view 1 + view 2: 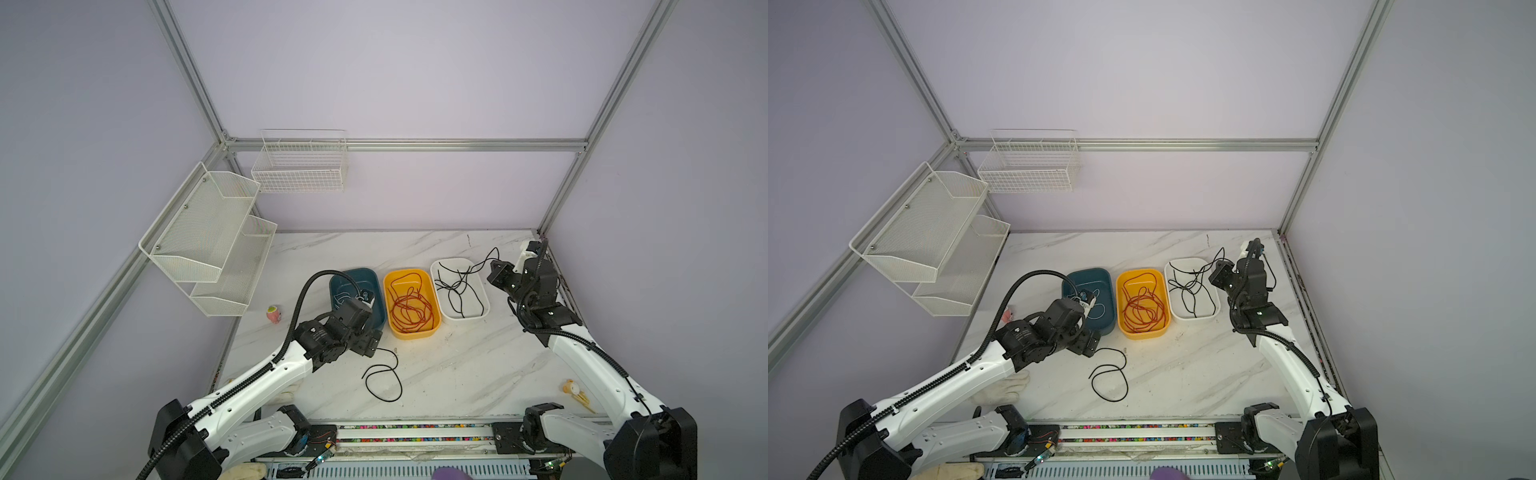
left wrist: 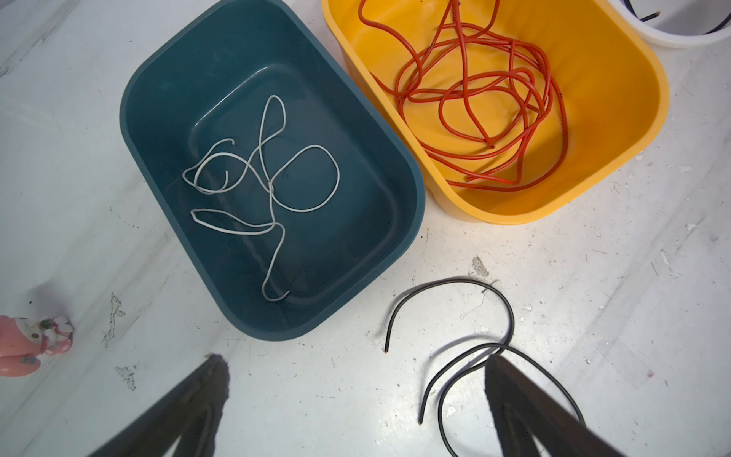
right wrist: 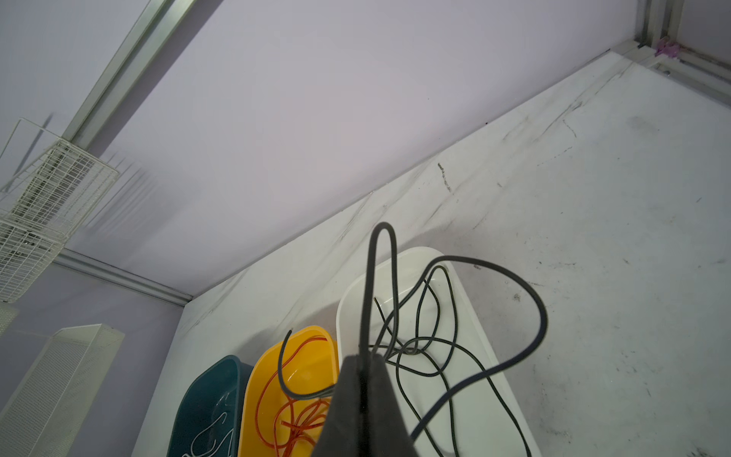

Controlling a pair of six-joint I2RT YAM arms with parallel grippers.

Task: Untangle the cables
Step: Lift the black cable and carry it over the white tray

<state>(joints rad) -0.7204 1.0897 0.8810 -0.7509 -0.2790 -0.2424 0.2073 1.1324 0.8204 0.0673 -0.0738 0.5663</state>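
Right pincer [image 3: 362, 362] was clamped tight on a black cable [image 3: 542, 316], up above the white tub [image 3: 415, 251]. A narrow loop stood up just ahead of my tips. A long bight swung out past the tub's rim, over the bare surface [image 1: 478, 374]. So, I judged, the drop wasn't ready. To do it well I'd carry the grip across to the tub's middle and go down slowly. That would let the overhanging bight slide in before I parted the jaws. I couldn't tell whether my strand was snagged in the other black strands [image 1: 457, 286] lying in that tub, so no yanking.

Over to the left pincer [image 2: 354, 360]: jaws wide apart, holding nothing, well above the surface near the teal tub [image 2: 415, 190]. The loose black cable [image 2: 455, 279] lay curled on the surface. 1 of its bends showed right behind 1 of my fingers, the rest just beyond. Not touching, though. I reckoned that 1 was next, pinched at a single strand.

The white cable [image 2: 271, 186] lay in the teal tub, the orange cable [image 1: 409, 307] in the yellow tub [image 2: 617, 79].
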